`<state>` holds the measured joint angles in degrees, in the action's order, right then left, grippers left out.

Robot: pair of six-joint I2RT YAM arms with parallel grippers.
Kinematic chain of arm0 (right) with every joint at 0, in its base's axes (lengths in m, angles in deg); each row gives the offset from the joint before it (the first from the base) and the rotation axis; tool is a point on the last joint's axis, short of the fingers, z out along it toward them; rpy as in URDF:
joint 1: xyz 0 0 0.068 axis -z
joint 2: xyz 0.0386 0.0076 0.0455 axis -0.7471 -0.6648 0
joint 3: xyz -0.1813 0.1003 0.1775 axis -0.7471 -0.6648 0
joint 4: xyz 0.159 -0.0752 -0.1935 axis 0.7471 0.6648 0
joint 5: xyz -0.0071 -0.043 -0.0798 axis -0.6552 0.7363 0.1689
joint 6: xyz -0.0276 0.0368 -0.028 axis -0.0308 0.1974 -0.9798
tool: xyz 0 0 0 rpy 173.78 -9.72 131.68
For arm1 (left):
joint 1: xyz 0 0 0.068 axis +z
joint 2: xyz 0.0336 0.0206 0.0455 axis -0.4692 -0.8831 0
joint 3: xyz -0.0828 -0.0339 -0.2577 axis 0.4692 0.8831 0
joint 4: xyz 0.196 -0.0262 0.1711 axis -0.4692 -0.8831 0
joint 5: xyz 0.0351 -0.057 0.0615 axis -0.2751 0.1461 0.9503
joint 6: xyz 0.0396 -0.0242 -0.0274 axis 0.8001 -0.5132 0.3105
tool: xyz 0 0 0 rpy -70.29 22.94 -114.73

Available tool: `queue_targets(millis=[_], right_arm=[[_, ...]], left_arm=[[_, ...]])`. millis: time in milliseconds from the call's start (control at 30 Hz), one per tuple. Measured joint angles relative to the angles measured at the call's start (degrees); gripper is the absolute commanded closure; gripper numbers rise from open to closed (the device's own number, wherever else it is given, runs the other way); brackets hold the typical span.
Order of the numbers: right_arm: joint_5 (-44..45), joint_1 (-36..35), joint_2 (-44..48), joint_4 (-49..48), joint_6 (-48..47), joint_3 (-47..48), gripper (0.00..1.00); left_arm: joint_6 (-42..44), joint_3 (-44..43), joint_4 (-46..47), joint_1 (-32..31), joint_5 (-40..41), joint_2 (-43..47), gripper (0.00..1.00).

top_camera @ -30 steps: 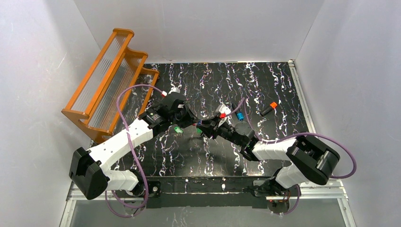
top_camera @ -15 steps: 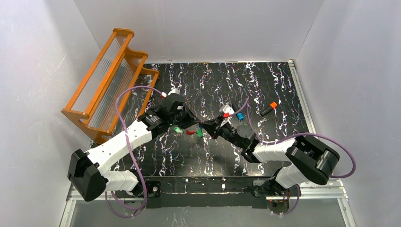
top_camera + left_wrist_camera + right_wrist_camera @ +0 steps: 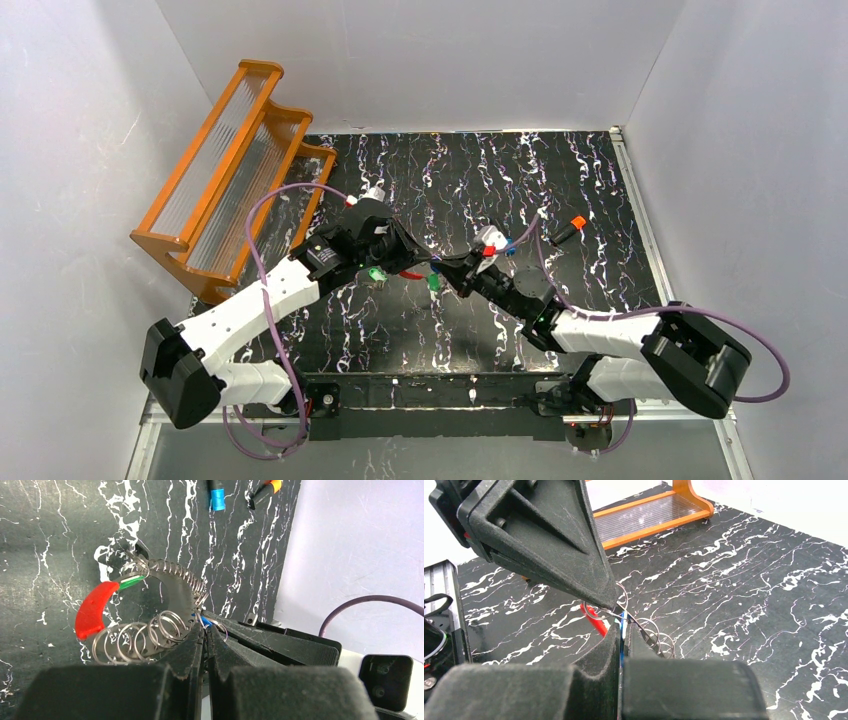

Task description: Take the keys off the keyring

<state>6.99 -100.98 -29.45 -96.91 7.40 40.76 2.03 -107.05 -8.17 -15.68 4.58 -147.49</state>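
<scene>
Mid-separation: left jaws clamped on the keyring point(image 3: 176, 597), right jaws at 3 o'clock pinching, seemingly, a blue key point(image 3: 622, 629); next, slide it off the coil.

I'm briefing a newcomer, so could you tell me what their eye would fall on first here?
The two arms, tip to tip at mid-table: the left gripper is shut on the keyring, and the right gripper is shut on a blue key right beside it. Then the curved red piece at the ring, and the orange rack at the table's far left.
</scene>
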Motion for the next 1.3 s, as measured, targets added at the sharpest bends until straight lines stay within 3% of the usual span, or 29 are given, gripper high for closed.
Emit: queue_targets(millis=[333,633,900,1067,1300], right_arm=[[-1.81,0.0,6.78,6.03,-10.08,-1.33,0.99],[1.84,1.95,11.47,14.05,-20.24,-5.16,0.99],[-2.01,1.95,11.76,20.31,-20.61,-3.45,0.99],[-8.59,1.95,6.08,20.09,-16.2,0.42,0.99],[-16.04,1.9,-10.34,12.66,-7.69,5.33,0.97]], left_arm=[[-2.54,0.04,0.2,-0.07,-1.73,0.39,1.0],[-1.16,0.98,-5.16,3.74,6.38,1.9,1.0],[6.29,0.96,-4.5,3.82,9.29,1.9,1.0],[14.01,0.59,-1.05,3.85,10.51,1.86,1.0],[23.39,-0.57,4.94,4.02,13.11,1.81,1.0]])
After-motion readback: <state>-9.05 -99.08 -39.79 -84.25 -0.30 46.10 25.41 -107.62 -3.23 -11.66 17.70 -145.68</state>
